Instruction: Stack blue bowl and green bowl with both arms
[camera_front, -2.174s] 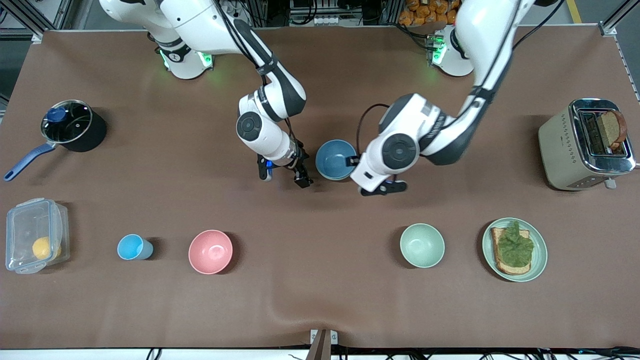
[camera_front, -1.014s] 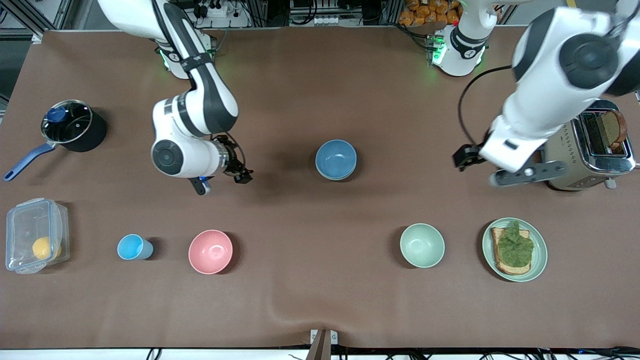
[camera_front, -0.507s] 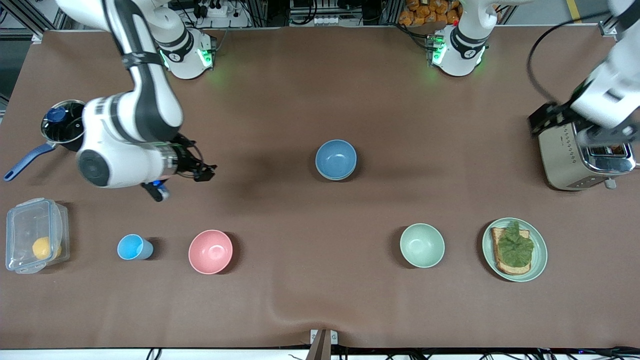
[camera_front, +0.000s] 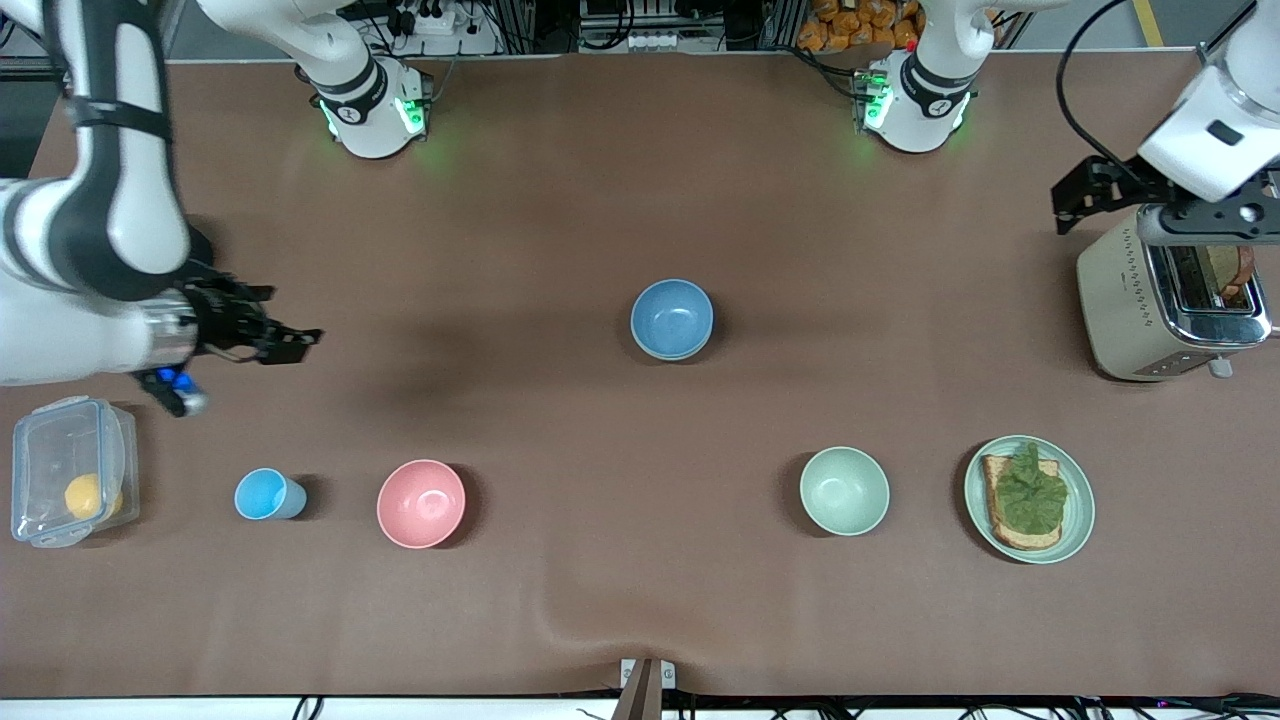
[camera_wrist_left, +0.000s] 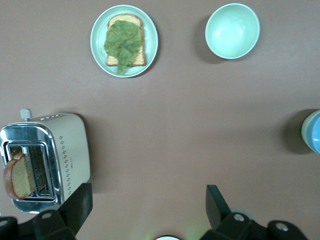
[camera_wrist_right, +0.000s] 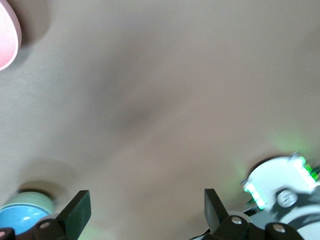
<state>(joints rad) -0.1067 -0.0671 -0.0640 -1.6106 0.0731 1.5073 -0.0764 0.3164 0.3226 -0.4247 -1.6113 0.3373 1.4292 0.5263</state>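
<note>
The blue bowl (camera_front: 672, 318) stands in the middle of the table, with no gripper near it. In the right wrist view the blue bowl (camera_wrist_right: 20, 220) sits inside a pale green bowl whose rim (camera_wrist_right: 31, 199) shows around it; the rest of that green bowl is hidden. The blue bowl also shows at the edge of the left wrist view (camera_wrist_left: 315, 134). My right gripper (camera_front: 240, 367) is open and empty, up over the right arm's end of the table (camera_wrist_right: 145, 210). My left gripper (camera_front: 1085, 195) is open and empty, up beside the toaster (camera_wrist_left: 149, 205).
A second, mintier green bowl (camera_front: 844, 490) and a plate with toast (camera_front: 1078, 470) lie nearer the camera, toward the left arm's end. A pink bowl (camera_front: 421, 503), small blue cup (camera_front: 264, 494) and clear box (camera_front: 70, 470) lie toward the right arm's end. The toaster (camera_front: 1130, 300) stands by the left gripper.
Both arms have swung away from the blue bowl, the right toward its end of the table, the left up toward the toaster. The bowls have not moved.
</note>
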